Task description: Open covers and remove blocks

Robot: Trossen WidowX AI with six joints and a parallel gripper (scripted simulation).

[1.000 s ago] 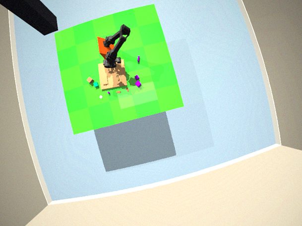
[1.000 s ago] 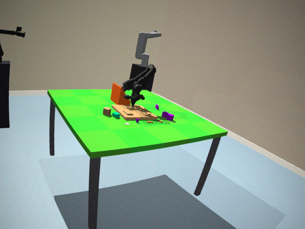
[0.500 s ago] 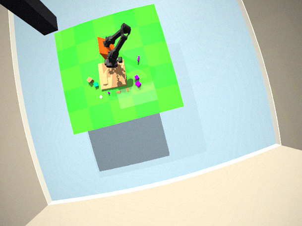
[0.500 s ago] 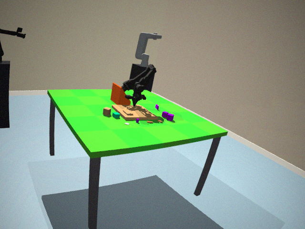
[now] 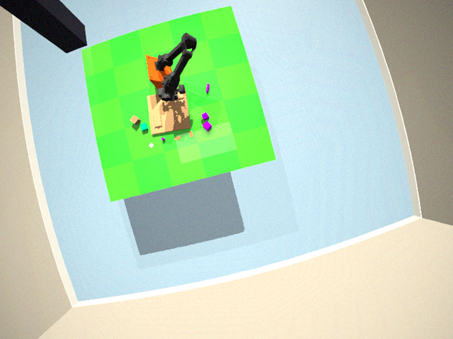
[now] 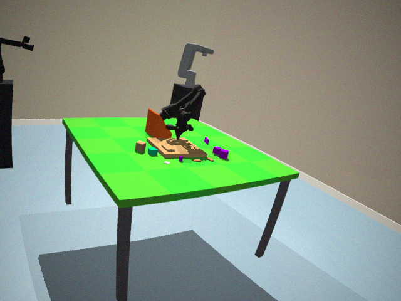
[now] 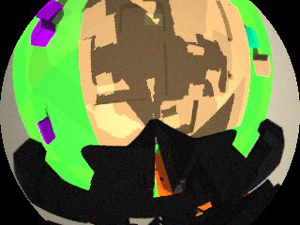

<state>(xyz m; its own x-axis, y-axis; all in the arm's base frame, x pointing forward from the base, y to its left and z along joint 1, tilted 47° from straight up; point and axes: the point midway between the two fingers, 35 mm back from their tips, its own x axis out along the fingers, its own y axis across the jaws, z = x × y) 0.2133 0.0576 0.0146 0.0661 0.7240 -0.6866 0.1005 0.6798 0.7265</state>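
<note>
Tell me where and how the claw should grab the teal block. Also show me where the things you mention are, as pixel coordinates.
Probably from straight above, pinching two opposite upright side faces: the teal block (image 5: 144,127) (image 6: 152,151) (image 7: 252,37) is small, boxy and sits flat. Align the pads so neither comes down on the tan block (image 5: 134,119) (image 6: 140,147) (image 7: 262,68) close beside it.

Tan puzzle board flat on green table (image 5: 169,119) (image 6: 181,155) (image 7: 110,127).Tan puzzle board (image 5: 169,130) (image 6: 181,155) (image 7: 112,124) flat on green table (image 5: 227,144) (image 6: 136,184) (image 7: 61,89).

pretty bright overall, but kinda grainy. hard dark shadows chop up the board (image 5: 168,123) (image 6: 175,154) (image 7: 161,62), and the wrist view bulges fisheye-style, black at the corners.
</note>
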